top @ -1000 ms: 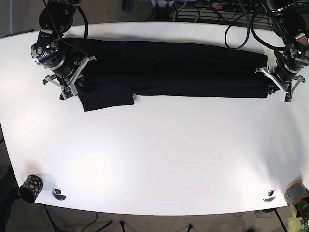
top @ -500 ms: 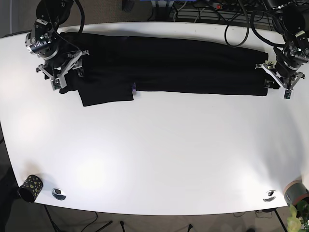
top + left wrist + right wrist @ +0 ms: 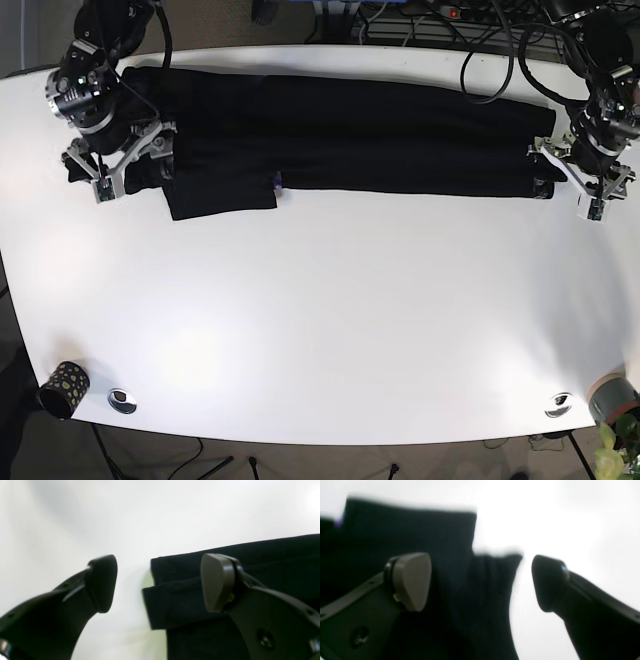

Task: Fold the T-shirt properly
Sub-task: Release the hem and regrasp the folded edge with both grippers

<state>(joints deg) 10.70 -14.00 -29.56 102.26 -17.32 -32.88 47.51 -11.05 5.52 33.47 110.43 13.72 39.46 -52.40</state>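
T-shirt (image 3: 340, 135), black, lies folded lengthwise; both pincers (image 3: 158, 582) (image 3: 481, 582) gape wide, holding nothing.

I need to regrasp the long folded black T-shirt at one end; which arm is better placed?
Probably the left gripper: the black T-shirt has its layered corner between open jaws, sharply seen. The right gripper, also open, straddles a blurred edge.
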